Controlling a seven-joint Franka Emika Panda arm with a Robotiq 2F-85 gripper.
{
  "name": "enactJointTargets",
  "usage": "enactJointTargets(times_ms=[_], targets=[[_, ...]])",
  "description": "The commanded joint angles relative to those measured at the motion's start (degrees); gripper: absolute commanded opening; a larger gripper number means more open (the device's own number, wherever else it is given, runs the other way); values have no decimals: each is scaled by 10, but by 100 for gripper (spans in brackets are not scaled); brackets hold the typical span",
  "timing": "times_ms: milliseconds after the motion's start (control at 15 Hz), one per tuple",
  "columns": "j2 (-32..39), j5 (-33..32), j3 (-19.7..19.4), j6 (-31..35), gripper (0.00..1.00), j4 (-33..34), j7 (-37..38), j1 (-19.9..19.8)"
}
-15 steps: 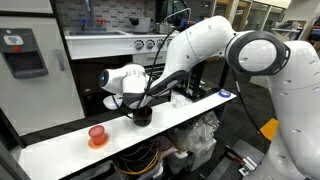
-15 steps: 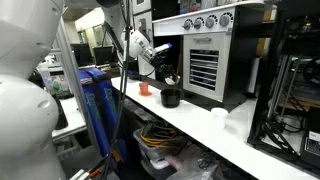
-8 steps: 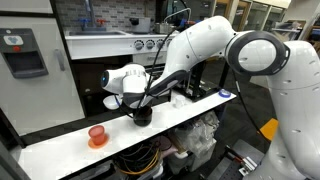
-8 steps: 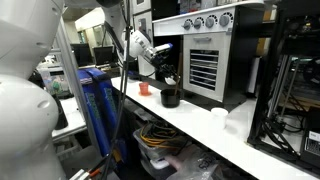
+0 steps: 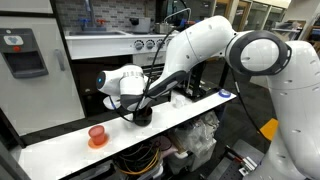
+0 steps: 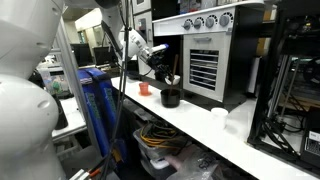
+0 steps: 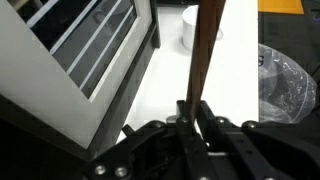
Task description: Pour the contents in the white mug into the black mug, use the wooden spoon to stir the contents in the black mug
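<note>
Gripper [image 7: 192, 110] clamped narrow on the wooden spoon [image 7: 207, 50] handle, above the black mug [image 5: 143, 117]; firm grip presumably steadies stirring.

Matt brown wooden spoon [image 7: 203, 55]; glossy white plastic robot arm [image 5: 200, 45] (smooth shell).

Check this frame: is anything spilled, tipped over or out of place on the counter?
Nothing stands out. The end effector is shut on the wooden spoon, over the black mug. The white mug and the orange-red cup stand upright, and no spill shows on the white counter.
</note>
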Motion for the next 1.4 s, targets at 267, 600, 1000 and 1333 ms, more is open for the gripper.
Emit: enactJointTargets(times_ms=[267,600,1000,1333], targets=[[0,7,13,32,4,-1,-8,-5],[-2,-6,6,35,4,-6,4,-4],[-1,-29,-9,41,4,-10,34,-5],[-2,-49,-16,38,4,-14,53,-6]])
